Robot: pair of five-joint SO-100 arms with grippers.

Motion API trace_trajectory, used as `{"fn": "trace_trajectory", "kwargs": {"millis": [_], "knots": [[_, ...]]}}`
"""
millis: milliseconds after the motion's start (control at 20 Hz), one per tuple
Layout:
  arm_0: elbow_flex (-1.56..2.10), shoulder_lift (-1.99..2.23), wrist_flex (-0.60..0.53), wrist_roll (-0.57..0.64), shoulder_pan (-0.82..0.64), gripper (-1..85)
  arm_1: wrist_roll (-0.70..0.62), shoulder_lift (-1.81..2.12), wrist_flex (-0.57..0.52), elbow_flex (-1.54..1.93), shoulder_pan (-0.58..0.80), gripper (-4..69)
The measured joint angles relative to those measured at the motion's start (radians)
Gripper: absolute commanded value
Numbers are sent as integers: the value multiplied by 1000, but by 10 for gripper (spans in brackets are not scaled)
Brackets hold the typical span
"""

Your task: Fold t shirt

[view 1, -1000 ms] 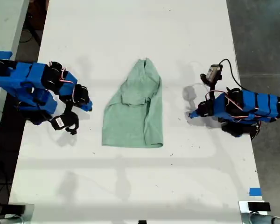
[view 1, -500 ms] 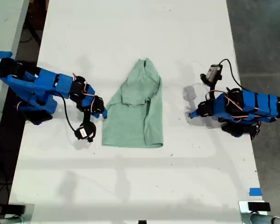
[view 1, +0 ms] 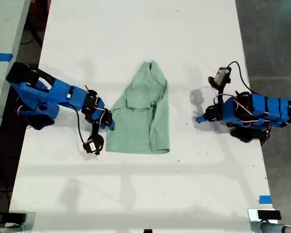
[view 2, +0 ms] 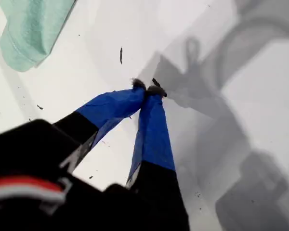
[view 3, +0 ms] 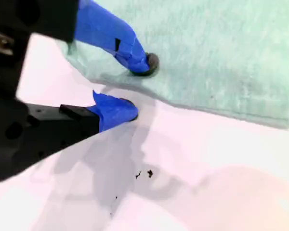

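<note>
The t shirt [view 1: 140,112] lies flat mid-table [view 1: 136,194]. My second gripper [view 3: 137,89] straddles the shirt's edge, jaws parted, one fingertip on the cloth, one on the table beside it. My first gripper [view 2: 149,90], tips pressed together holding nothing, rests well apart from the shirt.

first claw [view 2: 149,89]: tips together | second claw [view 3: 137,89]: parted, arm extended
</note>
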Motion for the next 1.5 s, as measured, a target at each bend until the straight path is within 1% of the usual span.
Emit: {"fn": "trace_trajectory", "kwargs": {"millis": [50,150,300,400,650,850,900,1050,1100,1300,1450,1500], "knots": [[0,-14,-6,0,0,111,0,0,0,0,0,10],[-37,-48,-21,-2,0,-2,0,0,0,0,0,10],[-74,-67,-26,-2,0,-2,0,0,0,0,0,10],[-104,-72,0,-2,-3,-2,0,0,0,0,0,10],[-362,-77,242,11,12,-2,0,0,0,0,0,10],[-652,-144,388,60,23,-2,0,0,0,0,0,10],[-718,-169,402,72,23,-2,0,0,0,0,0,10],[-815,-219,394,106,21,-2,0,0,0,0,0,10],[-818,-225,374,117,12,-2,0,0,0,0,0,10],[-818,-265,236,164,-32,-2,0,0,0,0,0,10],[-818,-391,209,186,-71,-2,0,0,0,0,0,10],[-874,-446,202,189,-78,-2,0,0,0,0,0,10]]}}
